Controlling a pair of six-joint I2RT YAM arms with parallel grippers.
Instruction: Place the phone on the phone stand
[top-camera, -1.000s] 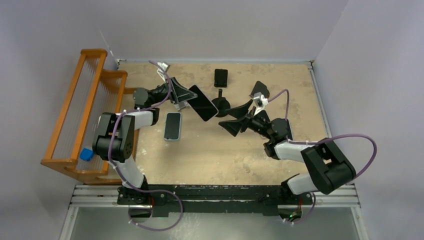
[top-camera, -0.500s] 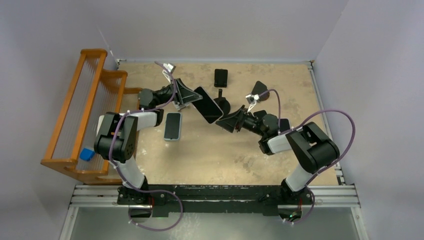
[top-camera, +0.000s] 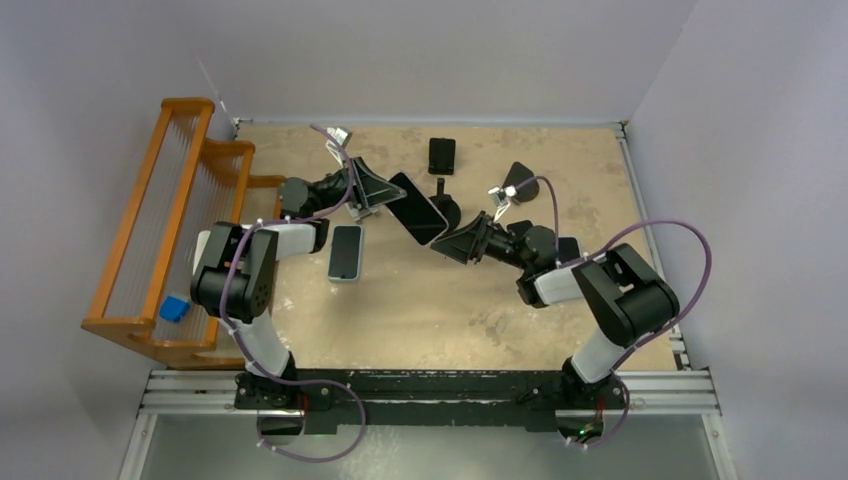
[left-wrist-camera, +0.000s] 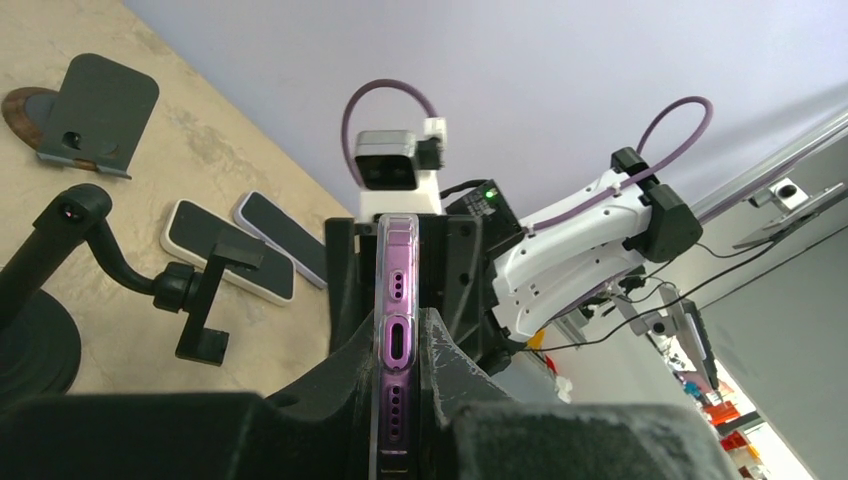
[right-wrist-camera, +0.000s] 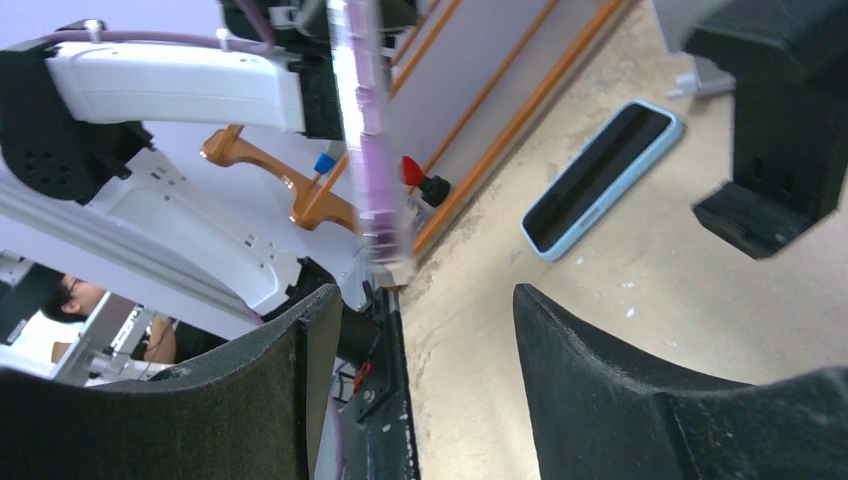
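Observation:
My left gripper (top-camera: 378, 196) is shut on a dark phone in a purple case (top-camera: 418, 208), held off the table and tilted. In the left wrist view the phone (left-wrist-camera: 395, 330) stands edge-on between my fingers. The black phone stand (top-camera: 446, 207), with a round base and a clamp arm (left-wrist-camera: 205, 300), is just right of the phone. My right gripper (top-camera: 452, 243) is open and empty, close below the phone's lower end. In the right wrist view the phone (right-wrist-camera: 365, 140) hangs ahead of my open gripper (right-wrist-camera: 420, 330), with the stand's clamp (right-wrist-camera: 775, 130) at the right.
A light blue phone (top-camera: 346, 252) lies face up below my left gripper. A black phone (top-camera: 441, 155) stand is at the back. A second flat-plate stand (top-camera: 519, 179) is at the right. A wooden rack (top-camera: 165, 220) fills the left edge. Two more phones (left-wrist-camera: 235, 262) lie near my right arm.
My right arm has swung left and now points its open gripper at the held phone. My left gripper has carried the phone a little to the right, toward the stand.

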